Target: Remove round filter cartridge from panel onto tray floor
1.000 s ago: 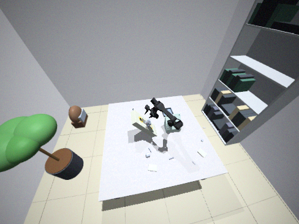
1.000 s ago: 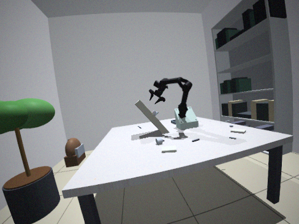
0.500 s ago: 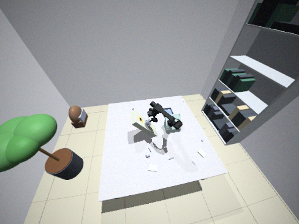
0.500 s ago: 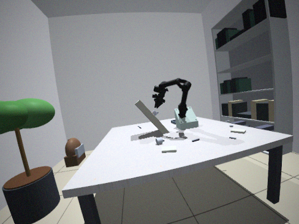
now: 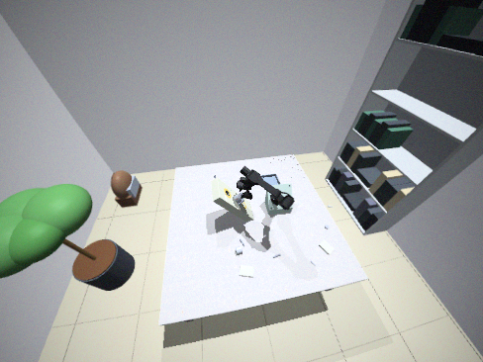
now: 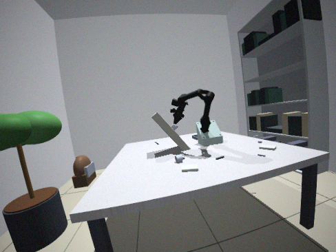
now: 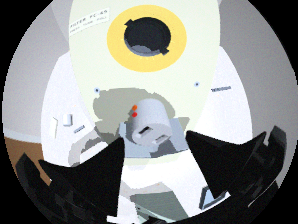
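Note:
The cartridge [image 7: 150,117] [image 5: 238,198] [image 6: 174,127] is a pale grey cylinder with two dark slots and two orange-red dots. It stands out from the lower face of the tilted cream panel [image 7: 200,60] [image 6: 169,130], at a grey-blue square piece [image 7: 129,150]. Above it, the panel's round opening [image 7: 146,36] is dark and empty inside a yellow ring. My gripper [image 7: 156,139] [image 6: 176,122] is open; its fingertips appear on either side of the cartridge in the wrist view, with visible gaps. Exact depth is unclear. A small dark-rimmed tray [image 5: 270,175] lies by the arm's base.
The arm's green base block [image 5: 279,207] [image 6: 213,136] stands right of the panel. A small grey cylinder [image 5: 239,250] [image 6: 179,158], a pale slab [image 5: 245,271] [image 6: 189,169] and another pale slab [image 5: 326,246] [image 6: 267,147] lie on the white table, with several smaller pieces.

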